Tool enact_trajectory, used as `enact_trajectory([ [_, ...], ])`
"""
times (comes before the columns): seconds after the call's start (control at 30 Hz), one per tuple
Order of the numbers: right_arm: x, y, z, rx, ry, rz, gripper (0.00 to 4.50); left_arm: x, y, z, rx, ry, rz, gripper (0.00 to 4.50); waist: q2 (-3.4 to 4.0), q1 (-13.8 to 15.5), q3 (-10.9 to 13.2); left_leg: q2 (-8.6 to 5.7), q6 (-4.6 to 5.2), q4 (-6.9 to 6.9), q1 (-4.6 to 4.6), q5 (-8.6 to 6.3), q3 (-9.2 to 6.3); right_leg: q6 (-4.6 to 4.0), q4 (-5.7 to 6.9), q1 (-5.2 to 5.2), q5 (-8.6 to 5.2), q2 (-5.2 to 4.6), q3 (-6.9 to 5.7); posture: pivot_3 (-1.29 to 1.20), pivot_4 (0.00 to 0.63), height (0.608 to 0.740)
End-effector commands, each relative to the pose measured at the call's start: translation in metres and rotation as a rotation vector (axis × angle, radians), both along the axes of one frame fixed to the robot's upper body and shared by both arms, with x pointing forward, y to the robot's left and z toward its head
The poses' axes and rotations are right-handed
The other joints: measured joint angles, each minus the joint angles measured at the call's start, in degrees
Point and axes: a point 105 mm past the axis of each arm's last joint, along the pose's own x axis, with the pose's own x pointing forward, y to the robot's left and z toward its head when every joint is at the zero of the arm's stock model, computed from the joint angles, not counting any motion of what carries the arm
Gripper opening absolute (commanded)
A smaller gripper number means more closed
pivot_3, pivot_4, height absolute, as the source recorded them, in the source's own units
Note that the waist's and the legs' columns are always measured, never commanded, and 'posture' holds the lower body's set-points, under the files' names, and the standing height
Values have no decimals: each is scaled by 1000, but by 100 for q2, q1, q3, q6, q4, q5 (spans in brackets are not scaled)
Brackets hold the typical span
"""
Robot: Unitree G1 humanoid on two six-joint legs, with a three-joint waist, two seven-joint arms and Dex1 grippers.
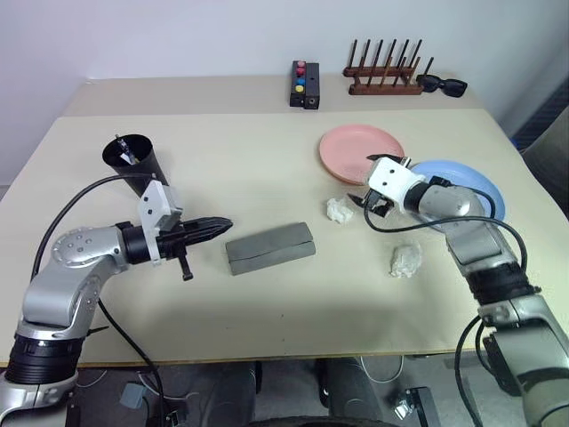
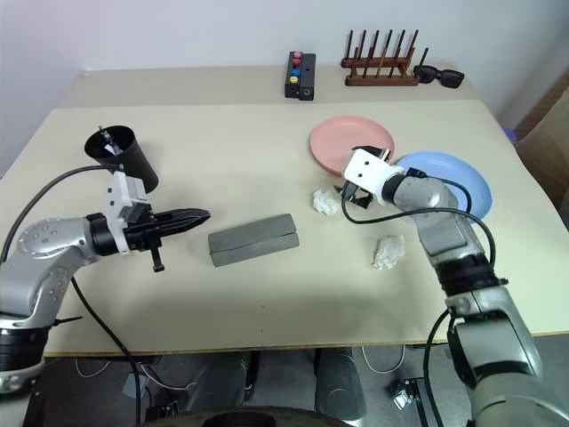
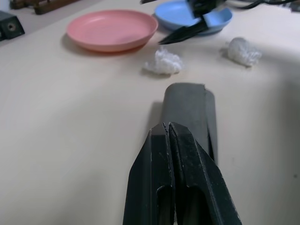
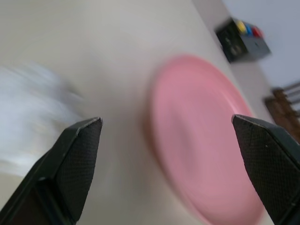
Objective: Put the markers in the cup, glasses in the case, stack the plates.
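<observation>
The black cup (image 1: 135, 163) stands at the left with a marker (image 1: 124, 149) sticking up inside it. The grey case (image 1: 269, 247) lies shut mid-table. My left gripper (image 1: 220, 226) is shut and empty, its tips level and pointing at the case's left end (image 3: 186, 101). The pink plate (image 1: 360, 149) and blue plate (image 1: 467, 184) lie side by side at the right. Between them, low over the table, my right gripper (image 4: 168, 125) is open and faces the pink plate (image 4: 206, 154). The glasses are at the back right.
Two crumpled white tissues (image 1: 339, 210) (image 1: 405, 260) lie near the plates. At the back stand a black box with coloured buttons (image 1: 305, 84), a wooden peg rack (image 1: 384, 78) and black sunglasses (image 1: 442, 84). The table's front edge runs just below the arms.
</observation>
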Motion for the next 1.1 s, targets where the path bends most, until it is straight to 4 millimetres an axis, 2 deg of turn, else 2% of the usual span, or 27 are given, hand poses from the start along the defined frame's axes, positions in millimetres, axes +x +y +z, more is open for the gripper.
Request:
enact_trajectory([
  [0.03, 13, -5, 7, -58, -59, 1, 4500, -7, -3, 8, -18, -37, -16, 42, 0, -5, 0, 0, 0, -3, 0, 0, 0, 0, 0, -1, 0, 0, 0, 0, 150, 739],
  [0.23, 28, -4, -12, -111, -39, -1, 4500, -9, 3, 6, -16, -31, 12, 42, 1, -42, 1, 0, 0, -1, 2, 1, 1, -3, 2, 0, 1, 1, 2, 0, 150, 739],
  [0.27, 30, -4, -15, -117, -36, -8, 4261, -9, 4, 6, -15, -30, 16, 9, 2, -70, 1, 0, 0, 0, 2, 1, 1, -3, 2, 0, 1, 2, 2, 0, 150, 739],
  [0.33, 32, -5, -18, -122, -36, -19, 3670, -9, 4, 6, -15, -29, 21, 0, 2, -115, 1, 0, -1, -1, 3, 1, 1, -3, 2, 1, 1, 1, 3, 0, 150, 739],
  [0.53, 33, -8, -26, -164, -56, -19, 427, -12, 6, 4, -18, -25, 32, 0, 2, -143, 1, -1, -1, -4, 2, 1, -1, -2, 2, 0, 2, 2, 4, 0, 150, 739],
  [0.57, 33, -7, -25, -166, -65, -14, 48, -12, 6, 4, -18, -25, 34, 0, 3, -144, 1, -1, -1, -4, 3, 1, -1, -2, 2, 0, 2, 2, 4, 0, 150, 739],
  [0.67, 31, -3, -18, -178, -122, 19, 48, -11, 7, 3, -21, -25, 37, 0, 5, -146, 2, -1, -1, -2, 5, 1, -1, -2, 3, 2, 2, 3, 5, 0, 150, 739],
  [0.9, 17, 8, 19, -260, -362, 149, 48, -8, 4, -1, -31, -22, 35, 0, 16, -144, 9, -1, -1, -7, 4, 1, 0, 5, 3, -3, 5, 3, 6, 0, 150, 739],
  [1.03, 2, 1, 38, -231, -381, 158, 48, -7, 3, -1, -38, -22, 31, 0, 16, -124, 9, -1, -1, -5, 3, 1, -1, 6, 3, -1, 5, 3, 6, 0, 150, 739],
  [1.1, -12, -16, 43, -165, -311, 118, 48, -7, 1, -2, -43, -20, 24, 0, 16, -104, 9, -1, -1, -4, 3, 1, -1, 4, 1, 2, 4, 2, 6, 0, 150, 739],
])
